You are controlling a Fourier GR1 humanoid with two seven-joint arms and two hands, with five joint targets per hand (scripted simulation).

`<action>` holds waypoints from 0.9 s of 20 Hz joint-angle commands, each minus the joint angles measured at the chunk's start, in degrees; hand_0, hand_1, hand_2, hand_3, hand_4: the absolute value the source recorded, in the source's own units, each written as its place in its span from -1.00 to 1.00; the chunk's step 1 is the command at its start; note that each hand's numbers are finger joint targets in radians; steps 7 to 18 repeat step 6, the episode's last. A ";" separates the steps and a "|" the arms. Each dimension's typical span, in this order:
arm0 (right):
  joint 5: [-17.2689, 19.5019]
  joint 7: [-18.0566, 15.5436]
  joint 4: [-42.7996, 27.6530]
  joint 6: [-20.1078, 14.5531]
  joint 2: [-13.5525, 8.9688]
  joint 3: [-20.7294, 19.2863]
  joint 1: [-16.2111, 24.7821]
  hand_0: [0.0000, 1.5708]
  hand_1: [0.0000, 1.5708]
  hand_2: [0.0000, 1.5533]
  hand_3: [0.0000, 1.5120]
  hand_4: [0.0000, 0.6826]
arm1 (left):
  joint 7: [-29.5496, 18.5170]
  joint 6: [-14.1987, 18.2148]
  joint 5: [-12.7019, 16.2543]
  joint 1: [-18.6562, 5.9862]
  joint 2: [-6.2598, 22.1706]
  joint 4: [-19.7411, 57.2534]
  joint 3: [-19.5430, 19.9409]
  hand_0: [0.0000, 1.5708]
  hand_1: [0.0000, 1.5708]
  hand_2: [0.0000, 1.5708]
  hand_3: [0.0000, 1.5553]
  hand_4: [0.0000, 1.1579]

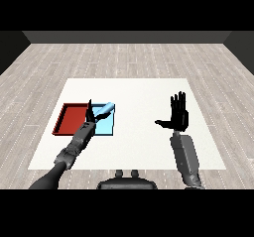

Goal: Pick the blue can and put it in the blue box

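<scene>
Left hand (91, 113) seemingly curled round one blue can (104, 110) over two trays; right hand (178, 115) spread.

I find no readable text, label, brand, number or sign anywhere in my view. The can (105, 110), the red tray (69, 119), the blue tray (106, 127) and the table (144, 142) all show plain, unmarked surfaces.

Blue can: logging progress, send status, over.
Left hand curled on blue can, can tilted over the light blue tray. Right hand open, holding nothing. Red tray beside it; nothing blocking.
</scene>
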 commanded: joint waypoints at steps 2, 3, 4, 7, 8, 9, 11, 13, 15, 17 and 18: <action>0.32 0.87 -0.59 1.29 -1.63 0.13 1.01 -1.00 -1.00 -1.00 -1.00 -1.00 | -13.90 -11.85 2.85 2.70 -1.26 -11.10 2.05 -1.00 -1.00 -1.00 -1.00 -1.00; 1.45 -0.07 -0.54 1.40 -0.77 1.53 2.33 -1.00 -1.00 -1.00 -1.00 -1.00 | -15.20 -12.73 3.28 3.91 -2.15 -13.34 2.01 -1.00 -1.00 -1.00 -1.00 -1.00; 2.23 -1.18 -0.47 1.35 -0.03 2.33 3.21 -1.00 -1.00 -1.00 -1.00 -1.00 | -16.56 -17.27 4.31 5.46 -1.46 -16.04 2.17 -1.00 -1.00 -1.00 -1.00 -1.00; 2.29 -0.57 1.52 3.10 -1.61 2.10 3.77 -1.00 -1.00 -1.00 -1.00 -1.00 | -17.24 -17.41 3.50 7.96 -1.53 -21.30 0.31 -1.00 -1.00 -1.00 -1.00 -1.00; 2.29 -0.57 1.52 3.10 -1.61 2.10 3.77 -1.00 -1.00 -1.00 -1.00 -1.00 | -17.24 -17.41 3.50 7.96 -1.53 -21.30 0.31 -1.00 -1.00 -1.00 -1.00 -1.00; 2.29 -0.57 1.52 3.10 -1.61 2.10 3.77 -1.00 -1.00 -1.00 -1.00 -1.00 | -17.24 -17.41 3.50 7.96 -1.53 -21.30 0.31 -1.00 -1.00 -1.00 -1.00 -1.00; 2.29 -0.57 1.52 3.10 -1.61 2.10 3.77 -1.00 -1.00 -1.00 -1.00 -1.00 | -17.24 -17.41 3.50 7.96 -1.53 -21.30 0.31 -1.00 -1.00 -1.00 -1.00 -1.00; 2.29 -0.57 1.52 3.10 -1.61 2.10 3.77 -1.00 -1.00 -1.00 -1.00 -1.00 | -17.24 -17.41 3.50 7.96 -1.53 -21.30 0.31 -1.00 -1.00 -1.00 -1.00 -1.00; 2.29 -0.57 1.52 3.10 -1.61 2.10 3.77 -1.00 -1.00 -1.00 -1.00 -1.00 | -17.24 -17.41 3.50 7.96 -1.53 -21.30 0.31 -1.00 -1.00 -1.00 -1.00 -1.00; 2.29 -0.57 1.52 3.10 -1.61 2.10 3.77 -1.00 -1.00 -1.00 -1.00 -1.00 | -17.24 -17.41 3.50 7.96 -1.53 -21.30 0.31 -1.00 -1.00 -1.00 -1.00 -1.00; 2.29 -0.57 1.52 3.10 -1.61 2.10 3.77 -1.00 -1.00 -1.00 -1.00 -1.00 | -17.24 -17.41 3.50 7.96 -1.53 -21.30 0.31 -1.00 -1.00 -1.00 -1.00 -1.00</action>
